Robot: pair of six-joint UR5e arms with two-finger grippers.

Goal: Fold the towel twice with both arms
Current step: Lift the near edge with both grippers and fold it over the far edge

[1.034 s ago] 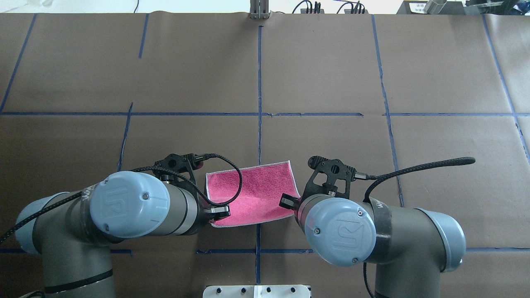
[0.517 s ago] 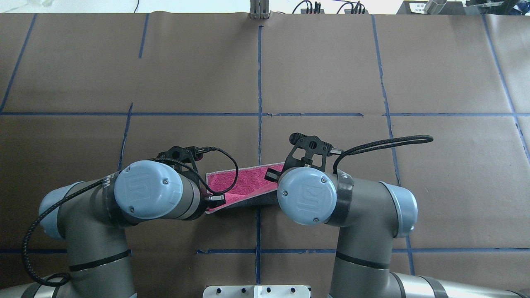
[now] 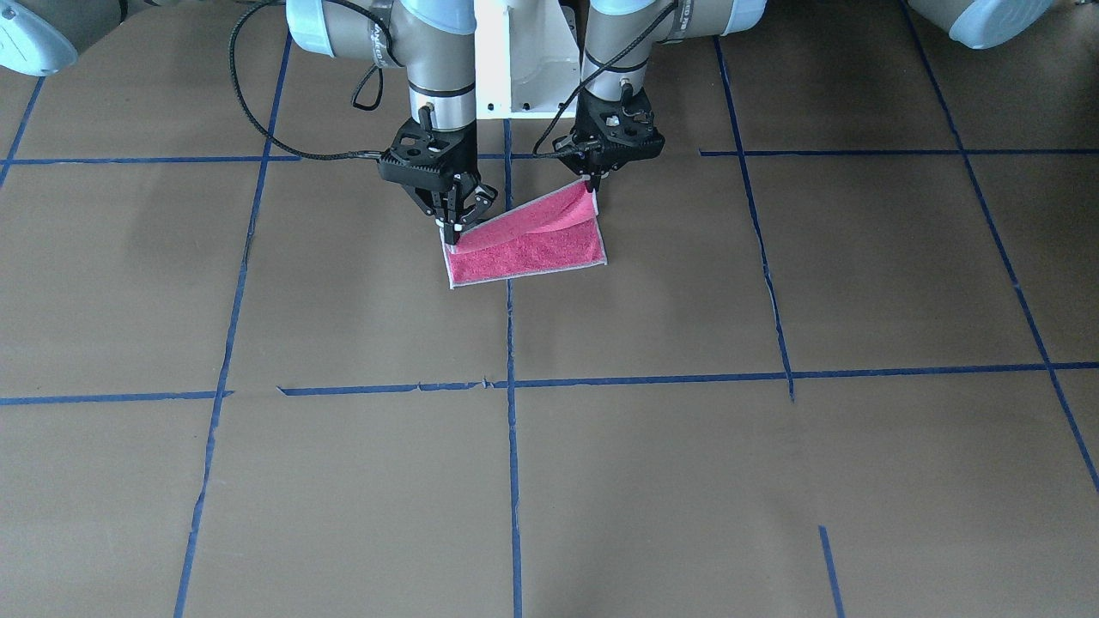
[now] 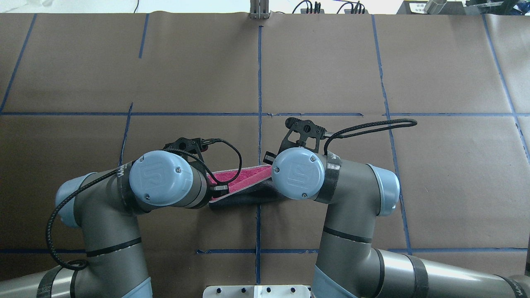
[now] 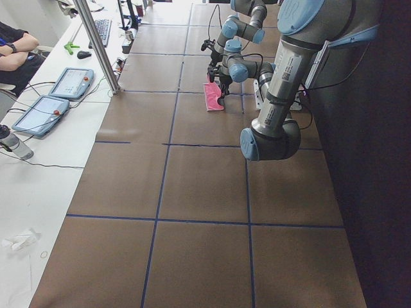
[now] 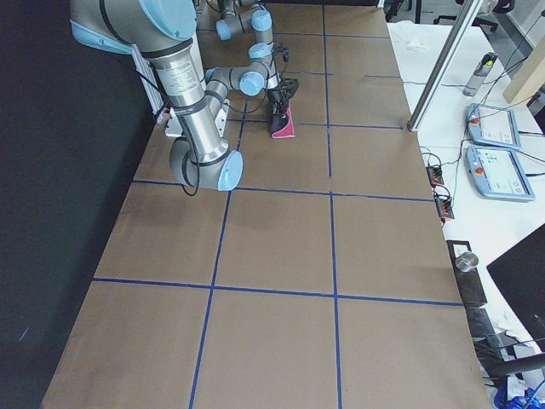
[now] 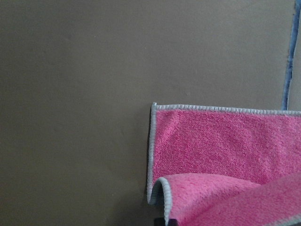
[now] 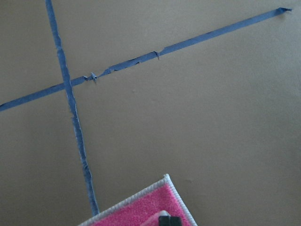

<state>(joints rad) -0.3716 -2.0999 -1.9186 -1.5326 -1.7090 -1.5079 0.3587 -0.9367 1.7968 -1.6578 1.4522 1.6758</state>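
The towel (image 3: 525,249) lies on the brown table in front of the robot base, pink face up. Its edge nearest the base is lifted and curled over the flat half. In the overhead view the pink strip (image 4: 248,177) is narrow and the dark grey underside (image 4: 244,200) shows below it. My left gripper (image 3: 591,190) is shut on one lifted corner, and my right gripper (image 3: 450,225) is shut on the other. The left wrist view shows the flat pink half (image 7: 221,141) with the raised fold below it. The right wrist view shows a far corner (image 8: 155,202).
Blue tape lines (image 4: 259,82) divide the brown paper table into squares. The white pedestal base (image 4: 256,291) is at the near edge. Side benches hold tablets (image 5: 67,83) (image 6: 494,128), cables and a metal post (image 5: 96,45). A person sits at the far left in the exterior left view.
Both arms have moved away from the robot base, carrying the towel's near edge up and over. The visible pink area has shrunk and the grey underside has come into view.
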